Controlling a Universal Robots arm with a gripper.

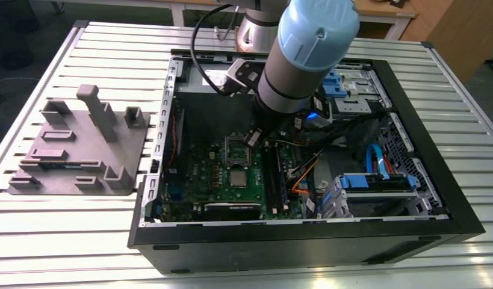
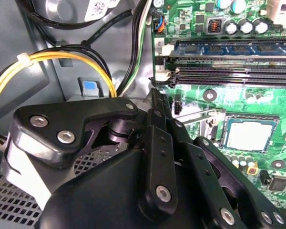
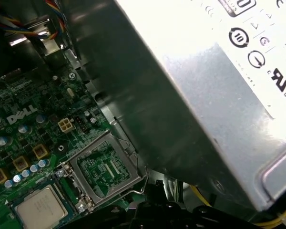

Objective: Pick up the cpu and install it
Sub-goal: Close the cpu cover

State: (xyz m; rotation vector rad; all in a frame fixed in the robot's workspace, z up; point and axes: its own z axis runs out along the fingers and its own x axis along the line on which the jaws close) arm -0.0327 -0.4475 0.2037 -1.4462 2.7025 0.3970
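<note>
gripper (image 2: pixel 155 95): fingers together, empty | cpu (image 3: pixel 39 208): seated in motherboard (image 3: pixel 19 138) socket, load plate (image 3: pixel 105 167) raised | power supply (image 3: pixel 219 86): certification marks on label

Glare on power supply (image 3: pixel 219 76); case interior (image 1: pixel 206 114) shadowed.

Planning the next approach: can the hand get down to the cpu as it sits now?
Probably yes. The cpu lies face-up on the motherboard with its socket cover swung open and nothing over it; the hand hovers close above.
</note>
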